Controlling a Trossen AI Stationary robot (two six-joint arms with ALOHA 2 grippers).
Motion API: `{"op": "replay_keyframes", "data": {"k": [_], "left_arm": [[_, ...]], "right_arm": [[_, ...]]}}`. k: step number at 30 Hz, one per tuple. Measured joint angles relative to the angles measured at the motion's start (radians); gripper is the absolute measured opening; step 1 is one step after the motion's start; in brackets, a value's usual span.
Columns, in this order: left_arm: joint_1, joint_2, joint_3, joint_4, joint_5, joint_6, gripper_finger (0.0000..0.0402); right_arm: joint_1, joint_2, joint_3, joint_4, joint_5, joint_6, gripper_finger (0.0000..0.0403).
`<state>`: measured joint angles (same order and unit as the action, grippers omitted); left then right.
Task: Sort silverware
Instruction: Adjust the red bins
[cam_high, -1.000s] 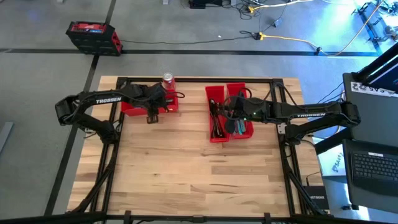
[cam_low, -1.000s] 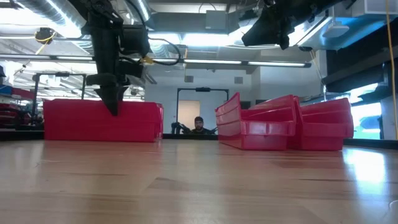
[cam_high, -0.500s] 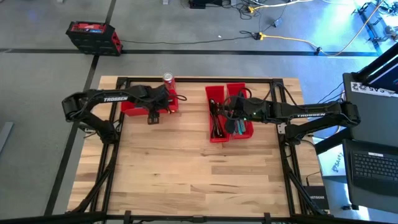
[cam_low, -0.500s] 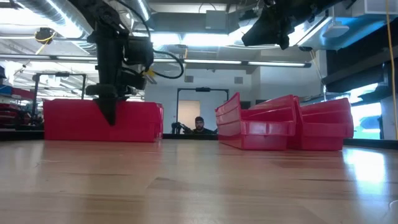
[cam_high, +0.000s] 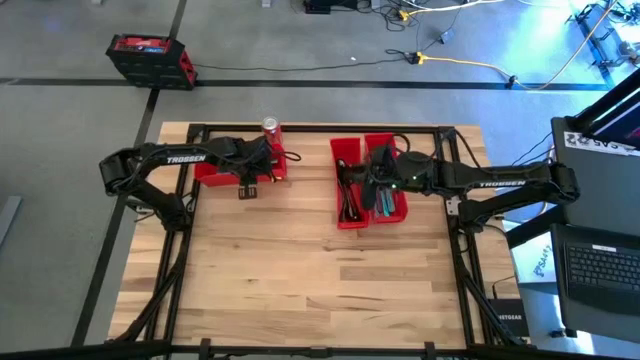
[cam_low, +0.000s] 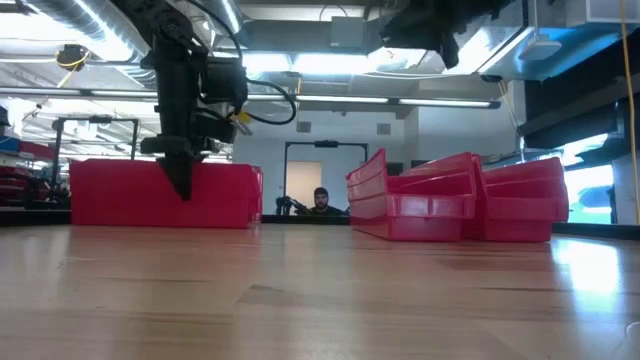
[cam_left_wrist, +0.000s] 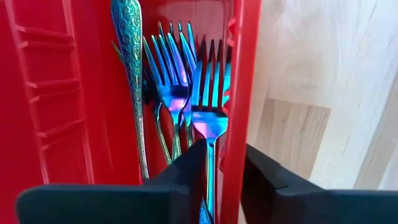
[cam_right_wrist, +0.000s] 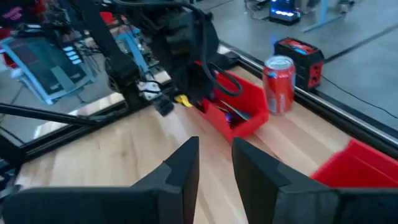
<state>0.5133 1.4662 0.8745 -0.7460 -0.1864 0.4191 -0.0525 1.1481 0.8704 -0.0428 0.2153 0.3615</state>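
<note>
From above: left gripper (cam_high: 247, 181) over the left red bin (cam_high: 213, 171) by the soda can (cam_high: 270, 128); right gripper (cam_high: 378, 180) above two red bins (cam_high: 349, 157). Low down: left gripper (cam_low: 183, 180) dipping behind the bin. Left wrist: fingers (cam_left_wrist: 186, 171) pinching a blue fork (cam_left_wrist: 209, 118) among forks (cam_left_wrist: 166, 74). Right wrist: jaws slightly apart, holding nothing.

left end effector (cam_left_wrist: 214, 168) narrowed around a fork (cam_left_wrist: 208, 112), right arm (cam_high: 470, 182) shifted slightly

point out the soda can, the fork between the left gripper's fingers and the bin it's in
soda can (cam_high: 270, 127), high view, its top
fork (cam_left_wrist: 209, 121), left wrist view, base of its tines
red bin (cam_left_wrist: 50, 93), left wrist view, its inner wall
</note>
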Motion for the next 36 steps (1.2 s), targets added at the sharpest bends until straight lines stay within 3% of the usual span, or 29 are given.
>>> {"op": "replay_keyframes", "data": {"k": [7, 26, 36], "left_arm": [[0.000, 0.000, 0.000, -0.008, 0.028, -0.018, 0.0006], [-0.137, -0.002, 0.000, -0.009, 0.098, -0.075, 0.0000], [-0.258, -0.002, 0.005, -0.034, 0.109, 0.140, 0.0000]], "right_arm": [[0.000, 0.000, 0.027, -0.010, -0.003, -0.028, 0.0081], [0.000, 0.000, 0.045, 0.099, -0.051, -0.025, 0.0081], [0.000, -0.001, 0.130, 0.094, -0.051, -0.051, 0.0081]]}}
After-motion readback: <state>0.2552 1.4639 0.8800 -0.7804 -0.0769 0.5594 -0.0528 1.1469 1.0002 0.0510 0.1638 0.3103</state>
